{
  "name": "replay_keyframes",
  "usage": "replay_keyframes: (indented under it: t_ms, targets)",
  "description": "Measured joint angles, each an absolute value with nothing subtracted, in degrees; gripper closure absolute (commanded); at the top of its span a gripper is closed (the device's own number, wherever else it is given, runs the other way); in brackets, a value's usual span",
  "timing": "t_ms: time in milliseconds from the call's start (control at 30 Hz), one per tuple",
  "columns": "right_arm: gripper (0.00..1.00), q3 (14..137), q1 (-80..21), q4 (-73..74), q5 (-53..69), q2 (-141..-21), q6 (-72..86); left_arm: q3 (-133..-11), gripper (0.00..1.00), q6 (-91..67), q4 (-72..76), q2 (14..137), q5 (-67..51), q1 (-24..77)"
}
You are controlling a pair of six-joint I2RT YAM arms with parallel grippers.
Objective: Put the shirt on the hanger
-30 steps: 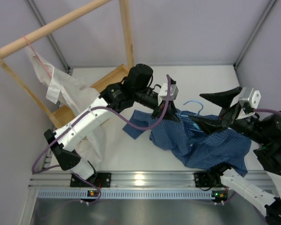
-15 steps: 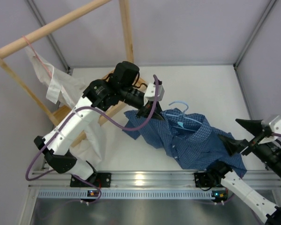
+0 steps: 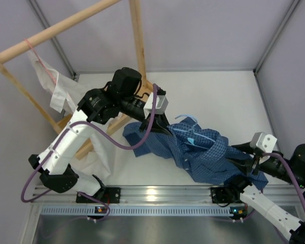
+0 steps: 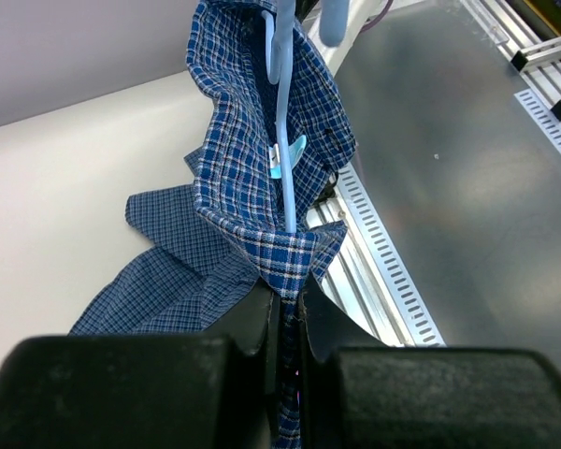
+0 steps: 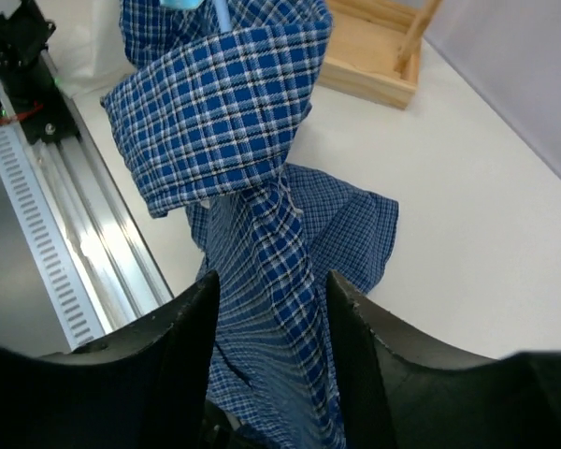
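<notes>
The blue checked shirt (image 3: 206, 152) hangs bunched between my two arms above the table. My left gripper (image 3: 156, 123) is shut on its collar (image 4: 288, 257), lifting it. The light-blue hanger (image 3: 189, 131) lies inside the neck opening, and its wire (image 4: 282, 140) runs down to the pinched collar. My right gripper (image 3: 237, 157) is low at the shirt's right end. Its fingers (image 5: 192, 323) stand apart on either side of a stretched fold of the shirt (image 5: 276, 243), not pressed on it. The hanger's hook (image 3: 185, 118) pokes out above the cloth.
A wooden rack with a rod (image 3: 61, 28) and a box-like base (image 3: 117, 89) stands at the back left. A white garment (image 3: 66, 94) hangs there on a pinkish-red hanger. An aluminium rail (image 3: 152, 193) runs along the near edge, just below the shirt.
My left gripper has pulled the collar and hanger to the left. My right gripper dropped from above the shirt, swung right, then came in around the shirt's right end with narrower jaws.
</notes>
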State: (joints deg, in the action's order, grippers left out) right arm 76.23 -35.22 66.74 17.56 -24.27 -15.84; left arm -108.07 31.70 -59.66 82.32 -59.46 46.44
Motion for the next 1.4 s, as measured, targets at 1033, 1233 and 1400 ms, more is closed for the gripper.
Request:
replay_keyframes:
  t_ms: [1033,1233,1400]
  targets:
    - [1.0,80.8,-42.3,63.7,3.4,-31.4,-12.4,-107.6,0.02,13.8,-45.4,80.7,-29.6,45.6]
    - [1.0,76.8,-42.3,55.2,-2.2,-32.9,-10.5,-109.6,0.02,-0.4,-42.8,76.4,-2.4,45.4]
    - [1.0,77.1,-42.3,45.2,-3.8,-39.3,-10.2,-96.1,0.02,-8.4,-40.4,61.1,3.6,45.3]
